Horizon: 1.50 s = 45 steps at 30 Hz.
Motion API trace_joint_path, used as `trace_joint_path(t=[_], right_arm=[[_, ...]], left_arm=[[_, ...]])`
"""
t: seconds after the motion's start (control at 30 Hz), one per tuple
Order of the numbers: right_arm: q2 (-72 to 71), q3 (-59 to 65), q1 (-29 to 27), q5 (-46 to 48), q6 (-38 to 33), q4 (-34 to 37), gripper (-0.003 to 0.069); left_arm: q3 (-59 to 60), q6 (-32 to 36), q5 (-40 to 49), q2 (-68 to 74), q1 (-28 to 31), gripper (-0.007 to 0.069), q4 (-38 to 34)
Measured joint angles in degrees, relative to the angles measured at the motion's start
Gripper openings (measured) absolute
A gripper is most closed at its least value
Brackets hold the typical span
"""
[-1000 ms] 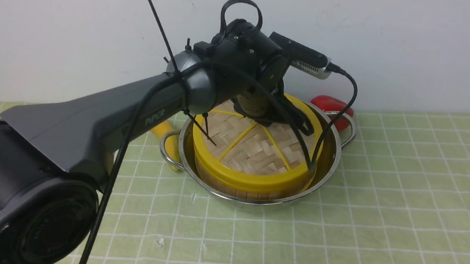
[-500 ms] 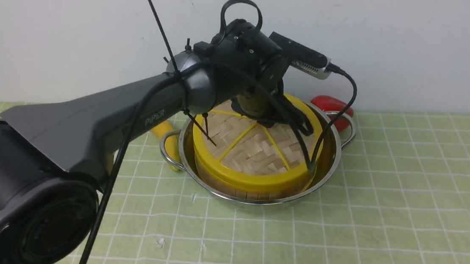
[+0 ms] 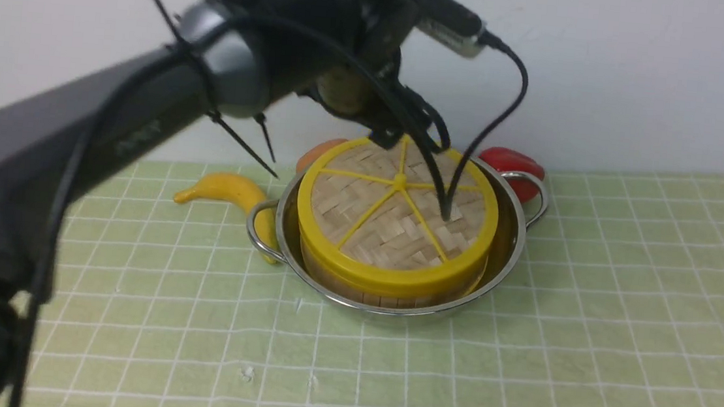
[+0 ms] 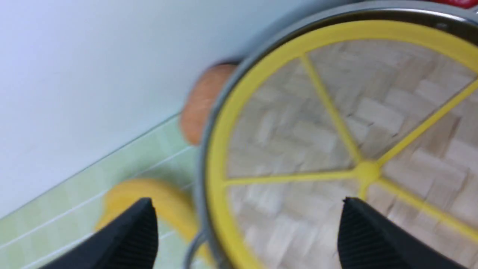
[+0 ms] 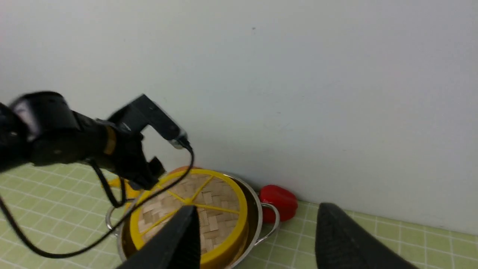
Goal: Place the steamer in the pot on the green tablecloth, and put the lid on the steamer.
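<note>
Inside the pot (image 3: 508, 246), the steamer (image 3: 361, 293) sat upright, with only a band of its slat wall showing between the pot's rim and the lid (image 3: 400, 220). The lid lay flat and centred on the steamer, its yellow rim matching the basket's edge all the way round and its five spokes meeting at the hub. Under the pot, the green tablecloth (image 3: 588, 315) covered the surface, and the pot stood close to the white wall (image 3: 642, 71).

Above the pot's far-left edge hung the left tool (image 4: 246, 203), its jaws spread wide and holding nothing. In the left wrist view one of its fingers (image 4: 130, 239) showed over the cloth outside the pot and the other over the woven top near the hub. That view was blurred, so whether the tips touched the lid could not be told; from the front they looked just clear of it. A black cable (image 3: 494, 110) drooped from the left wrist over the lid.

Just beside the pot's left handle lay a yellow banana (image 3: 226, 188). Behind the pot an orange round thing (image 3: 317, 152) peeked out, and a red toy (image 3: 510, 161) rested by the pot's right handle. Well apart from the pot, the right tool (image 5: 257, 209) was held with its jaws wide apart and empty.
</note>
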Motion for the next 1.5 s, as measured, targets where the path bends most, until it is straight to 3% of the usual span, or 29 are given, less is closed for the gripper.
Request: trace_joint_path(t=[0.1, 0.27, 0.3, 0.33, 0.37, 0.47, 0.67, 1.1, 1.27, 1.5], right_arm=[[-2.55, 4.51, 0.00, -0.18, -0.08, -1.66, 0.0360], [-16.96, 26.65, 0.00, -8.85, -0.08, -4.52, 0.0176], [-17.55, 27.53, 0.00, -9.39, -0.08, -4.60, 0.0169], [-22.24, 33.82, 0.00, -13.66, 0.15, -4.90, 0.0114], [-24.93, 38.07, 0.00, -16.21, 0.32, -4.90, 0.0081], [-30.69, 48.08, 0.00, -21.24, 0.33, -4.51, 0.0001], [-35.67, 58.62, 0.00, -24.19, 0.33, -3.05, -0.0016], [-35.72, 59.67, 0.00, -24.67, 0.33, -1.47, -0.0004], [-35.72, 59.67, 0.00, -24.67, 0.38, -0.94, 0.0002], [-35.72, 59.67, 0.00, -24.67, 0.38, -0.95, 0.0017]], left_arm=[[0.00, 0.40, 4.64, -2.02, 0.00, 0.0519, 1.83], [1.43, 1.33, 6.72, -7.04, 0.14, 0.0229, 2.30], [1.43, 1.34, 6.72, -7.24, 0.14, 0.0215, 2.08], [2.44, 2.05, 6.77, -8.93, 0.14, 0.0102, -0.12], [3.00, 2.38, 6.77, -10.04, 0.14, 0.0048, -1.80], [5.88, 2.58, 6.84, -13.32, 0.02, -0.0015, -5.81], [17.72, 2.58, 5.09, -23.69, -1.24, -0.0023, -7.79], [66.16, -3.03, -28.86, -59.01, -1.43, -0.0023, -13.88], [74.91, -3.21, -34.75, -70.15, -1.43, -0.0022, -18.53], [76.02, -2.62, -37.05, -77.95, -1.43, -0.0016, -25.53]])
